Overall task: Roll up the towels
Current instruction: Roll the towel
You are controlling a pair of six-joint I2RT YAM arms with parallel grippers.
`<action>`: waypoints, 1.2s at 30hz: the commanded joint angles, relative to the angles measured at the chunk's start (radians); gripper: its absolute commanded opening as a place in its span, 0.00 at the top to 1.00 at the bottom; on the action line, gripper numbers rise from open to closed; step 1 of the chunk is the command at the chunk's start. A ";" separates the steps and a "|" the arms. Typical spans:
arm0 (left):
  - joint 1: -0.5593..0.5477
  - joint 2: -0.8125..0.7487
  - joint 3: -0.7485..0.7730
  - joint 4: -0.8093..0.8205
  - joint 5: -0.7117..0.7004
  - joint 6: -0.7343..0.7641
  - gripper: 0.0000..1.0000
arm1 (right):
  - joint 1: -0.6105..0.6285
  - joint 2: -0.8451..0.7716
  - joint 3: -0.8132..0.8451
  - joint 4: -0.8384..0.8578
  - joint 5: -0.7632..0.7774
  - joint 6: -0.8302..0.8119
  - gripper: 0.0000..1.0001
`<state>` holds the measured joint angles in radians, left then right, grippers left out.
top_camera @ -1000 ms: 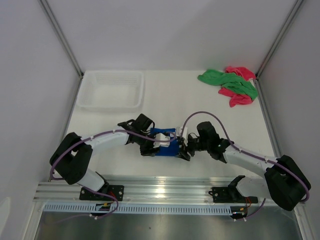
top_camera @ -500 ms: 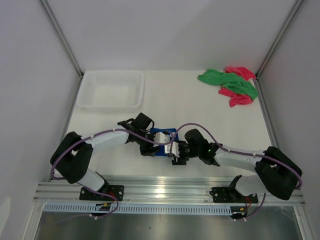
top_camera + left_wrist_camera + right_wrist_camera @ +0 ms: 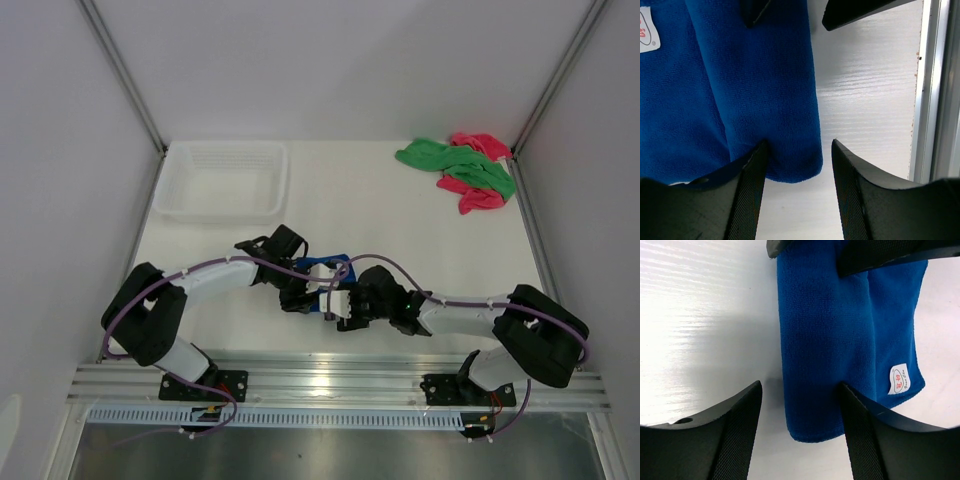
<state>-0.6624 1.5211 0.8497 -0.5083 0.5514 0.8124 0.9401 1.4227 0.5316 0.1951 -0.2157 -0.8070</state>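
Well, closest in, the left jaws stand open astride the folded edge of the blue towel (image 3: 765, 90), one finger (image 3: 747, 200) over the cloth, the other just clear of it above bare table (image 3: 870, 100). Facing them, the right jaws are open too, straddling the same fold from its opposite end, with the white tag (image 3: 898, 378) just outside them. Far beyond the right jaws the green towel (image 3: 455, 160) and pink towel (image 3: 478, 197) lie tangled together. Far beyond the left jaws sits a white basket (image 3: 218, 213).
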 commanded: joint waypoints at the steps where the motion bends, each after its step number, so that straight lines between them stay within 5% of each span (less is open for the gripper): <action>1: 0.006 0.027 0.002 -0.090 0.038 -0.007 0.43 | 0.009 0.024 0.013 0.023 0.091 -0.021 0.36; 5: 0.007 0.028 0.003 -0.095 0.042 -0.001 0.43 | 0.017 0.054 0.036 -0.003 0.133 -0.026 0.51; 6: 0.009 0.028 0.003 -0.095 0.044 -0.001 0.43 | 0.016 0.068 0.048 -0.011 0.148 -0.021 0.65; 9: 0.009 0.028 0.003 -0.101 0.048 0.002 0.43 | 0.016 0.090 0.073 -0.039 0.185 -0.014 0.82; 12: 0.010 0.025 0.008 -0.110 0.051 0.005 0.43 | 0.012 0.096 0.097 -0.081 0.154 0.002 0.91; 17: 0.033 -0.013 0.000 -0.128 0.071 0.019 0.43 | -0.021 0.070 0.151 -0.178 0.020 0.069 1.00; 27: 0.058 -0.173 -0.084 -0.047 0.108 0.076 0.40 | -0.119 0.061 0.260 -0.410 -0.264 0.204 1.00; 36: 0.060 -0.234 -0.051 -0.193 0.196 0.179 0.31 | -0.248 0.146 0.343 -0.496 -0.566 0.324 1.00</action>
<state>-0.5594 1.3392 0.7822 -0.5732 0.6010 0.8429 0.7727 1.5185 0.7891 -0.2939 -0.7055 -0.6556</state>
